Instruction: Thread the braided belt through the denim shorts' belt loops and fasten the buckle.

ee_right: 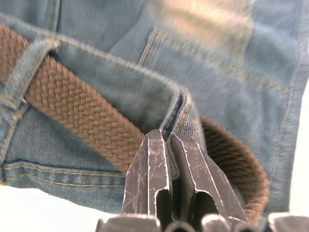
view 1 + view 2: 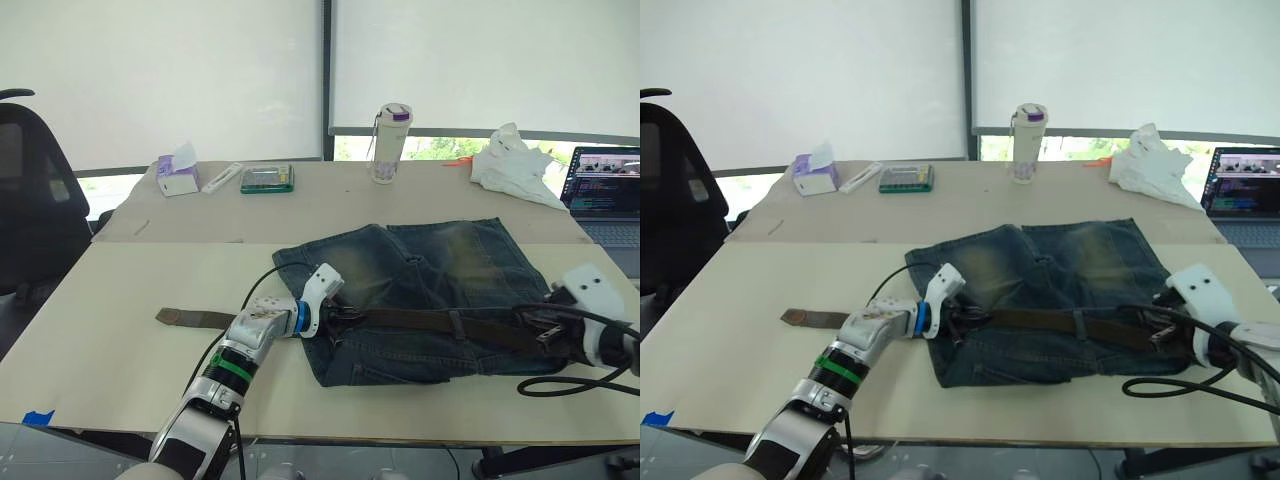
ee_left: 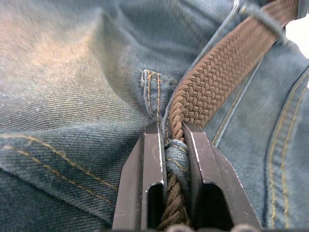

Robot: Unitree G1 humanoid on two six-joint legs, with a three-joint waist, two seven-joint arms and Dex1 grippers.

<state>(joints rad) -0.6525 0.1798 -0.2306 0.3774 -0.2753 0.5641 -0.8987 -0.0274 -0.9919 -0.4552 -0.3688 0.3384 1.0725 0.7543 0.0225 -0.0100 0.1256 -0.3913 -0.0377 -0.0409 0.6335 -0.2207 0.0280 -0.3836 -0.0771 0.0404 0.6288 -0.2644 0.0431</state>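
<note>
Clenched on the braided belt (image 3: 203, 87) where it meets a belt loop (image 3: 176, 159), my left pincer (image 3: 175, 145) reaches low over the counter (image 2: 120, 290); my right pincer (image 1: 169, 145) pinches the denim shorts (image 2: 420, 270) at the waistband. Pulling may bunch denim and jam the belt.

One belt (image 2: 430, 325); one shorts (image 2: 420, 270)

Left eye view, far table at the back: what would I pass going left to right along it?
Tissue box → white remote-like stick → green-edged box → water bottle → crumpled white bag → open laptop.
</note>
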